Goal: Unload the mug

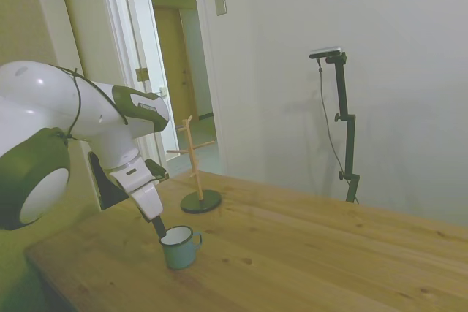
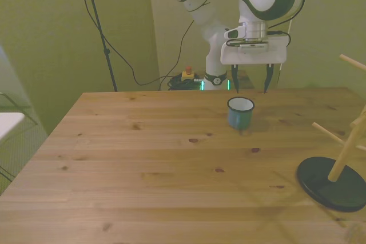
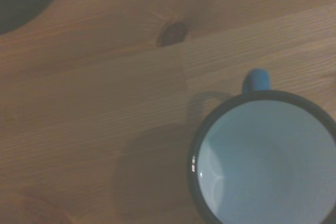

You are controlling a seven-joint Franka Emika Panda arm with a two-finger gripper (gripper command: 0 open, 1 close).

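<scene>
Where the mug point(image 2: 240, 112) stands, the gripper point(image 2: 250, 84) hovers above.

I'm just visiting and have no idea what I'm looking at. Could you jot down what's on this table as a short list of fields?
mug: teal mug, upright on the table, white and empty inside
stand: wooden peg stand with dark round base, pegs bare, apart from the mug
tool: tool open, fingers above and just behind the mug, not holding it
task state: mug is off the stand
</scene>
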